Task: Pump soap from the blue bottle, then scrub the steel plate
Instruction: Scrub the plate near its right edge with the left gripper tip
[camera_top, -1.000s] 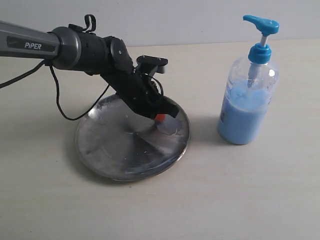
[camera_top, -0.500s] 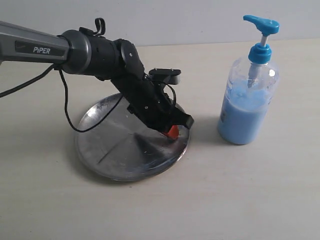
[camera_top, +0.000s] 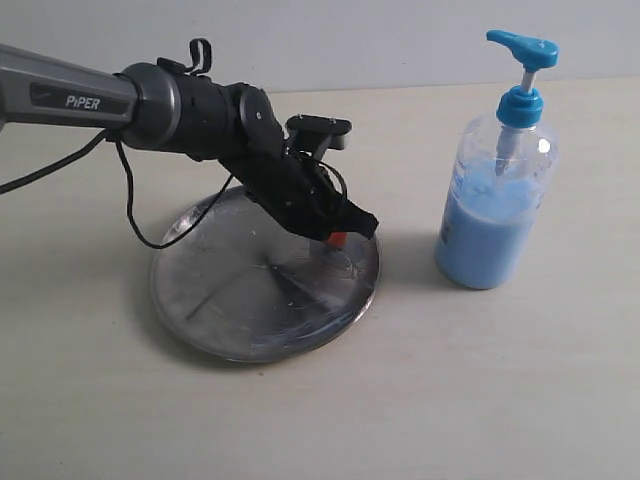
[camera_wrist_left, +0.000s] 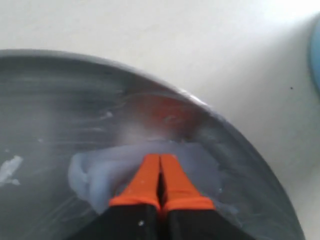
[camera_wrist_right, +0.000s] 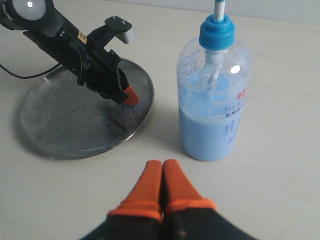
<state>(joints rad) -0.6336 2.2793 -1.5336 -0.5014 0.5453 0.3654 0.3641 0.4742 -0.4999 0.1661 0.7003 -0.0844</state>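
The steel plate (camera_top: 220, 300) lies left of centre on the table, streaked with wet smears. My left gripper (camera_top: 337, 238) reaches down onto the plate's right side. Its orange fingers are shut, and the tips are in a pale bluish-grey puddle of soap on the metal (camera_wrist_left: 50, 100). In the right wrist view the soap (camera_wrist_right: 124, 116) shows as a flat, see-through smear under the left gripper (camera_wrist_right: 131, 95). The blue bottle (camera_top: 495, 215) stands upright to the plate's right, about half full of pale blue soap (camera_wrist_right: 207, 135). My right gripper (camera_wrist_right: 162, 164) is shut and holds nothing, hovering over the table near the bottle.
A black cable (camera_top: 135, 215) loops from the left arm over the plate's far left rim. The left wrist camera bracket (camera_top: 318, 127) juts above the plate. Bare beige tabletop (camera_top: 450, 400) runs in front of the plate and bottle.
The left gripper swept out toward the plate's near right rim half a second ago, then came back toward the far right part. The smear pattern on the plate shifted. The bottle stayed put.
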